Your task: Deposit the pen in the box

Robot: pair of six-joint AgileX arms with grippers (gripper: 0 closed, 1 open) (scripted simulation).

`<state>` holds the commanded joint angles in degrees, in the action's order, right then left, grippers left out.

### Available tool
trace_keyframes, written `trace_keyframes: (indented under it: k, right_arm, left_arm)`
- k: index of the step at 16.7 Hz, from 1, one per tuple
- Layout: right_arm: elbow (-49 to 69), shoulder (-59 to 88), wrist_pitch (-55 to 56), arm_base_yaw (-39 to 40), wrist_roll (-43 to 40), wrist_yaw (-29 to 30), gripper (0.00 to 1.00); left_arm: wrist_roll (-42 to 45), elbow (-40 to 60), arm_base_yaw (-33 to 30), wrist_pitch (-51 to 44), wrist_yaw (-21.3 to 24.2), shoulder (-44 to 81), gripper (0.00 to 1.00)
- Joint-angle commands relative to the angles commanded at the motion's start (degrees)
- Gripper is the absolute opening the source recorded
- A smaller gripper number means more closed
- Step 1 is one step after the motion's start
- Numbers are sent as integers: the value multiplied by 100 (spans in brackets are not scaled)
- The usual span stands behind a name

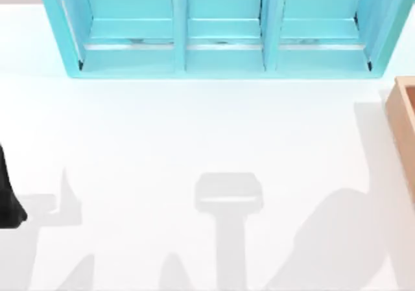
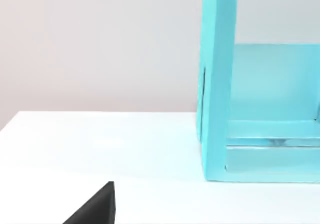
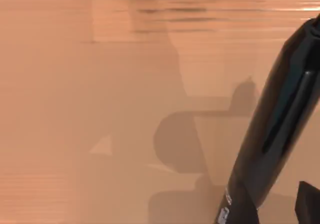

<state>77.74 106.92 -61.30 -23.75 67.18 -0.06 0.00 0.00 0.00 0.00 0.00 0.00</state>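
The pen [image 3: 280, 129] hangs over the box [image 1: 405, 119] floor at lower right of the right wrist view, apparently poised for release; finger state cannot be told.

Pen [image 3: 280, 129]: slim, glossy black barrel with a clip along its side and a small silver-white band toward one end. In the right wrist view it is tilted steeply over the box's wood-coloured inner surface.

Box [image 1: 403, 126]: light tan, wood-coloured, thick straight walls. At the table's right edge in the top view, partly cut off.
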Motion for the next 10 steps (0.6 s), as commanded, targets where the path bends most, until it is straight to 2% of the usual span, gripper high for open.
trace_keyframes:
  k: [8,10]
  right_arm:
    - [0,0,0,0,0,0,98]
    - [0,0,0,0,0,0,100]
  left_arm:
    - [0,0,0,0,0,0,100]
    - [0,0,0,0,0,0,100]
